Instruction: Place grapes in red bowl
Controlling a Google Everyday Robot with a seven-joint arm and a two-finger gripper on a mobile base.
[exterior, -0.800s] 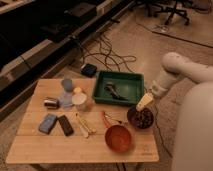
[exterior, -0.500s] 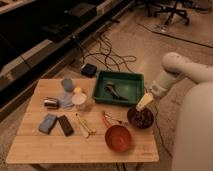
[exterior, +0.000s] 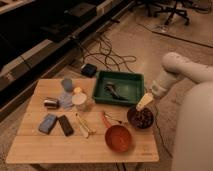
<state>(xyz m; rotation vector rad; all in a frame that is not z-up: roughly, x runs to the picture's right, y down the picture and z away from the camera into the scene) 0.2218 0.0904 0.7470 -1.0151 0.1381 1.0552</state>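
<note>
The red bowl [exterior: 119,138] stands near the table's front edge, orange-red with a coppery inside, and holds nothing that I can see. Just behind and to its right is a darker purple-maroon bowl [exterior: 141,118]. The grapes [exterior: 144,117] show as a dark bunch of berries inside it. My gripper [exterior: 144,102], pale and cream-coloured, hangs well above the dark bowl, at the end of the white arm [exterior: 172,70] that comes in from the right.
A green tray [exterior: 131,83] with a dark object [exterior: 111,90] sits at the table's back. A blue cup [exterior: 67,84], a white cup [exterior: 79,99], a metal can [exterior: 51,103], a blue sponge [exterior: 48,123], a black block [exterior: 65,125] and utensils [exterior: 85,125] lie to the left. Cables cover the floor behind.
</note>
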